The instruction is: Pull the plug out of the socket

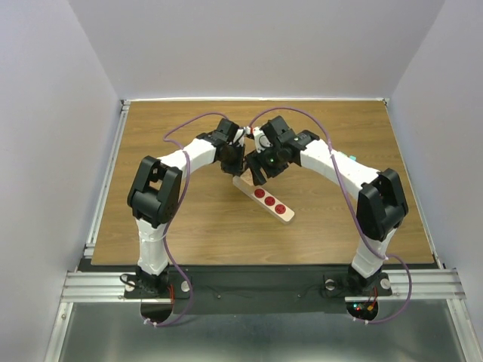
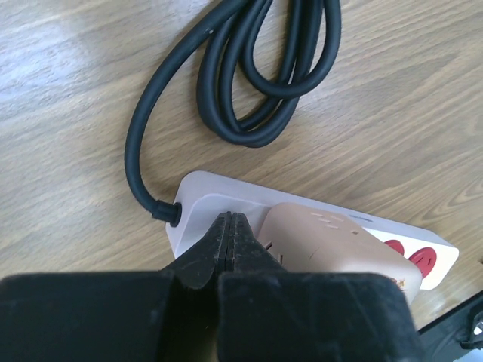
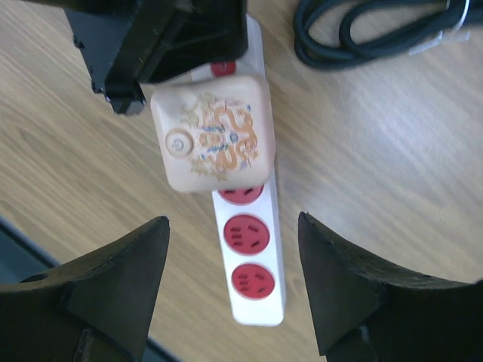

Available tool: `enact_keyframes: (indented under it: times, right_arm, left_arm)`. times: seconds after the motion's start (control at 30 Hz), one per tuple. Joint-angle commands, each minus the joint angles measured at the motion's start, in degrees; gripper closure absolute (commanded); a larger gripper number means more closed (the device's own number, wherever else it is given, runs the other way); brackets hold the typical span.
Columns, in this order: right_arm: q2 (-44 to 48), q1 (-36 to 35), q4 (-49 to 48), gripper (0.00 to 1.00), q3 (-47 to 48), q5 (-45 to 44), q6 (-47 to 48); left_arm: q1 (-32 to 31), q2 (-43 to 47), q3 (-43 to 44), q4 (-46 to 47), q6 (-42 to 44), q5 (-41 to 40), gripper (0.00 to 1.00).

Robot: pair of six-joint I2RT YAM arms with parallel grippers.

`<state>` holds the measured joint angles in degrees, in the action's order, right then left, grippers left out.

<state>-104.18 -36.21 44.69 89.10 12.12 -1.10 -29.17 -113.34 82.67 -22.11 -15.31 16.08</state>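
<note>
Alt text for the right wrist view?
A square beige plug sits in the socket, a pale strip with three red outlets showing, on a wooden table. The right hand hangs open over the strip; the left hand is at its far end, near a coiled black cord.

The plug [image 3: 213, 136] stands at the cord end of the socket [image 3: 255, 298]. The left gripper [image 2: 230, 245], jaws pressed together, crowds that end just beside the plug. Beside one long side of the socket, near that end, lies the coiled cord [image 2: 264, 83]. Along the other long side of the socket the table [image 1: 189, 219] is bare wood. The right gripper [image 3: 232, 226] hangs above the socket's red outlets, its jaws spread wider than the socket.
</note>
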Motion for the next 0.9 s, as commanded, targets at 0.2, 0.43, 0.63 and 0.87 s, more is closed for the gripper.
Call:
enact_keyframes:
  times: [0.2, 0.43, 0.63, 0.87]
  right_arm:
    - [3.9, -1.0, -15.9, 0.24, -3.8, 5.0, 9.4]
    - [0.9, -1.6, -15.9, 0.0, -4.4, 7.9, 8.4]
    - [-0.1, -2.1, -16.1, 0.0, -5.6, 6.6, 8.5]
    - [-4.9, -3.6, -16.6, 0.0, -3.4, 1.4, 9.1]
  left_arm:
    - [0.5, -2.9, -3.4, -0.5, 2.9, 1.5, 1.0]
    - [0.5, -3.2, -5.5, 0.8, 2.4, 2.5, 1.0]
    - [0.5, -3.3, -6.7, 1.8, 2.0, 2.9, 1.0]
    - [0.5, -3.2, -7.1, 1.8, 2.2, 3.0, 1.0]
